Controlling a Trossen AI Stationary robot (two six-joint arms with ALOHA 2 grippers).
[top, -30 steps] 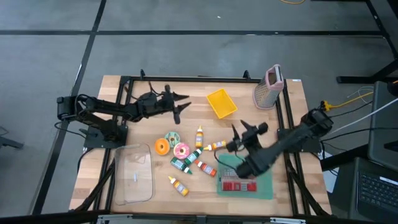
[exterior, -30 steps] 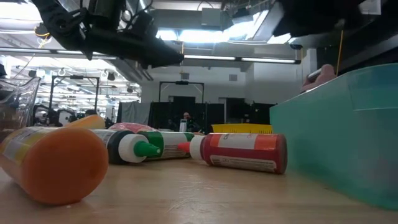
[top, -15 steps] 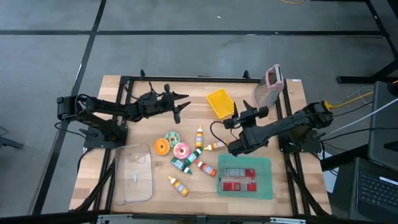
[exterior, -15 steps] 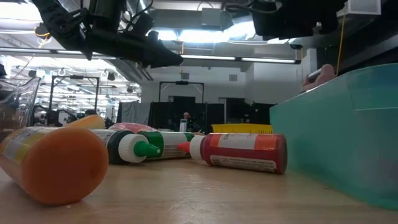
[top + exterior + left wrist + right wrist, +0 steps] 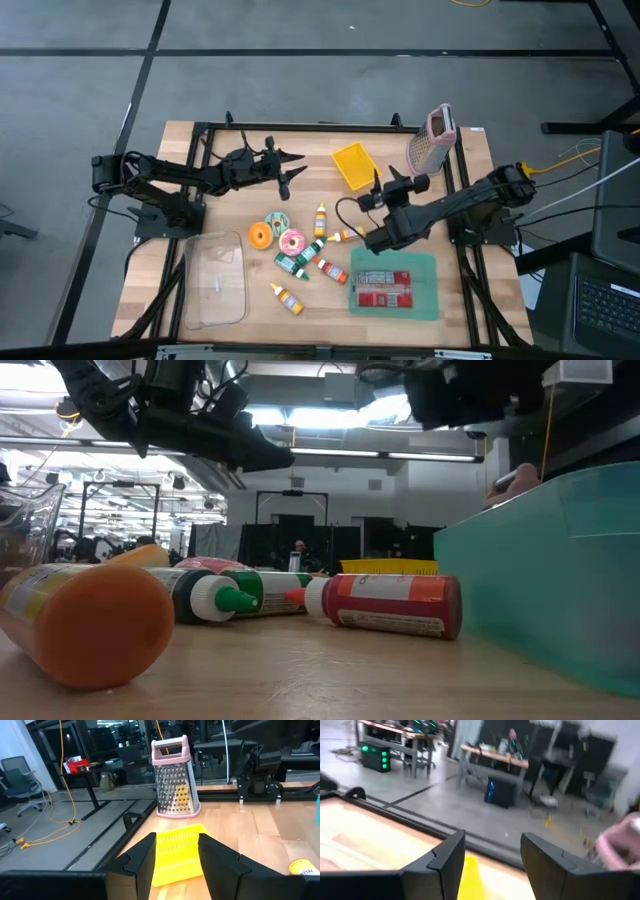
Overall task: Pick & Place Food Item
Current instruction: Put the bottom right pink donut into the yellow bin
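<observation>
While bottles (image 5: 318,222) crowd donut (image 5: 292,242) | grater (image 5: 432,140) behind yellow tray (image 5: 356,165)

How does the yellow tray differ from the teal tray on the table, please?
The yellow tray is smaller and lies askew near the table's far edge, beside the grater; the teal tray is larger and sits square at the near right. The yellow tray looks empty; the teal tray holds a red packet. Both are shallow and rectangular.

The yellow bottle's label here can be partly read: "YELLO".
</observation>
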